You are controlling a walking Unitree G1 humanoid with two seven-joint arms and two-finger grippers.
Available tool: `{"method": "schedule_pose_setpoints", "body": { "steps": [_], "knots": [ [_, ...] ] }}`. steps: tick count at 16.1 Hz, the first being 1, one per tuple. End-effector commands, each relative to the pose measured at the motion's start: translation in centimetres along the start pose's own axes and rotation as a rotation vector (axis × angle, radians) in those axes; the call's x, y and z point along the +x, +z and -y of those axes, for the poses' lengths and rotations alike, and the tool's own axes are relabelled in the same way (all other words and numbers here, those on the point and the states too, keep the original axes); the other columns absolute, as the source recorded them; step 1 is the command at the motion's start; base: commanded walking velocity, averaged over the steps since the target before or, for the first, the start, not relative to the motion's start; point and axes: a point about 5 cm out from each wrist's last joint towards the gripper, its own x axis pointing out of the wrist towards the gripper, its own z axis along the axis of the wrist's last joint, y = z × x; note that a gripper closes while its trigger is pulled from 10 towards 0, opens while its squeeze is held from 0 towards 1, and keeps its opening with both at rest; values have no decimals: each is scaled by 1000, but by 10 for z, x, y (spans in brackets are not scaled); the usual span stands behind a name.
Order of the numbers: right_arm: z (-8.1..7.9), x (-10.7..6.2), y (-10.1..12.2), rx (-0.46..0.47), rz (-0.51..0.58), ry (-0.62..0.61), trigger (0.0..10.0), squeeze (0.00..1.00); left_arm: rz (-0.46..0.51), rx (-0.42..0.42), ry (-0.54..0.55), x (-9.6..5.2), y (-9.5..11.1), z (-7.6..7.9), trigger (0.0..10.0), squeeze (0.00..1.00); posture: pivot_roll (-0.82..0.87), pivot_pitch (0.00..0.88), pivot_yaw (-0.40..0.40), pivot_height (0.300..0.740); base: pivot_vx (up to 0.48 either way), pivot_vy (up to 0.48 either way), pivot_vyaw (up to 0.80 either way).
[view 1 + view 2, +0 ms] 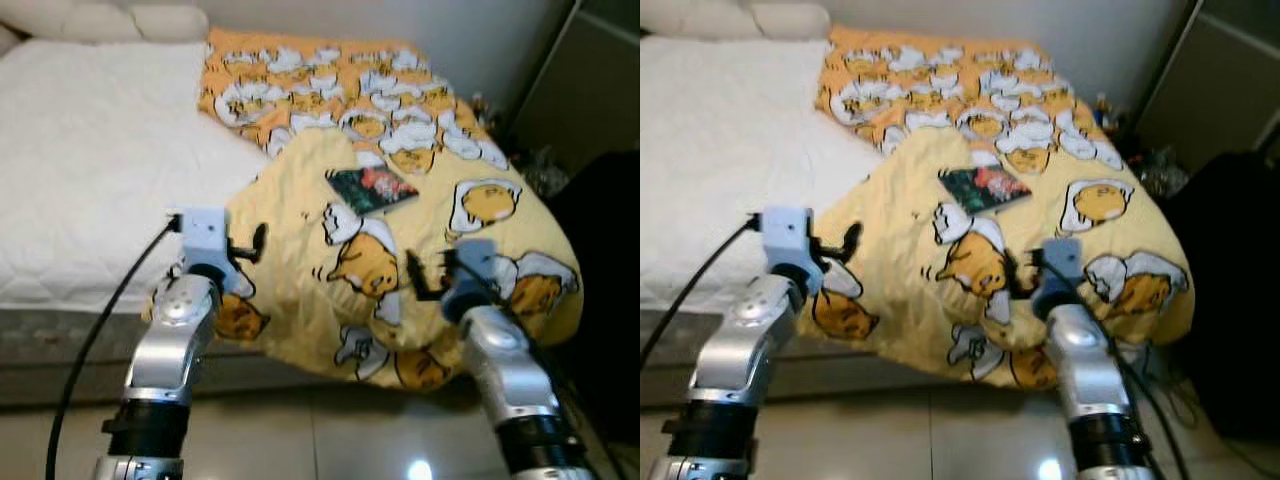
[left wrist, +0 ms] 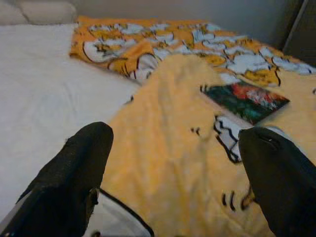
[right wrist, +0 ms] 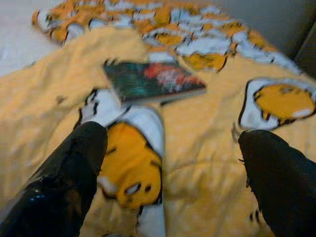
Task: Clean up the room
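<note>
One dark book (image 1: pixel 372 190) is seen lying flat on the yellow cartoon-print blanket (image 1: pixel 300 270), which is heaped on the white mattress (image 1: pixel 90 150). Both arms are raised forward over the bed's near edge: the left gripper (image 2: pixel 173 173) and right gripper (image 3: pixel 168 168) are spread wide, holding nothing. Two pillows (image 1: pixel 110 20) are shown at the head.
</note>
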Motion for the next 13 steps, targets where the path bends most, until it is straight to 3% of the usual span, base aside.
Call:
{"method": "schedule_pose_setpoints", "body": {
  "steps": [1, 8, 11, 13],
  "knots": [
    [-9, 2, 3, -1, 10, 22, 10000, 0, 10, 8, 20, 0, 3, -8, 10000, 1000, 94, 0, -57, 740, 315, 0, 0],
    [-10, 3, 2, 3, -3, 17, 10000, 0, 9, 4, 19, 0, 3, -8, 10000, 1000, 95, 0, -57, 740, 316, 0, 0],
    [-9, 3, 1, 0, -4, 16, 10000, 0, 8, 3, 19, 0, 3, -8, 10000, 1000, 95, 0, -57, 740, 315, 0, -535],
    [-9, 3, 1, -19, -1, 22, 10000, 0, 8, 3, 19, 0, 3, -7, 10000, 1000, 95, 0, -57, 740, 315, 0, 0]
  ]
}}
